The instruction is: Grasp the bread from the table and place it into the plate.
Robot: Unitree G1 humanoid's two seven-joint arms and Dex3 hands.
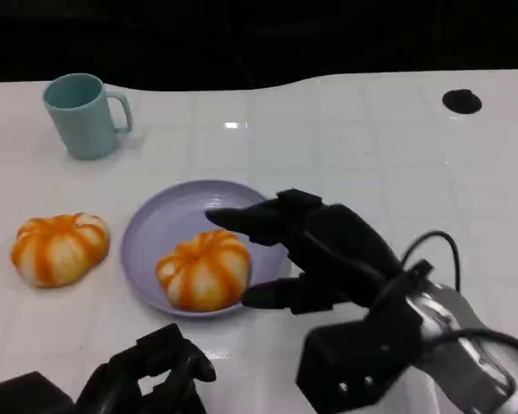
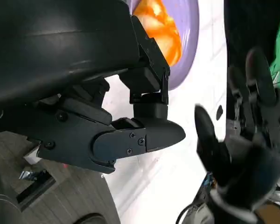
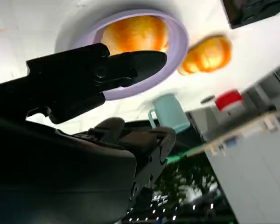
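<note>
- One bread (image 1: 204,269) is seen lying inside the purple plate (image 1: 160,220), just below the frame's centre.
- The right hand (image 1: 315,250) is held spread beside the plate's right rim, with nothing gripped.
- The left hand (image 1: 151,375), at the lower left, is seen curled and empty.
- A second bread (image 1: 59,247) lies at the left; a mug (image 1: 85,115) stands upper left.

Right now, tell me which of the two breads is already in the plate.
The bread beside the right hand lies in the purple plate. The other bread sits on the table, left of it.
</note>
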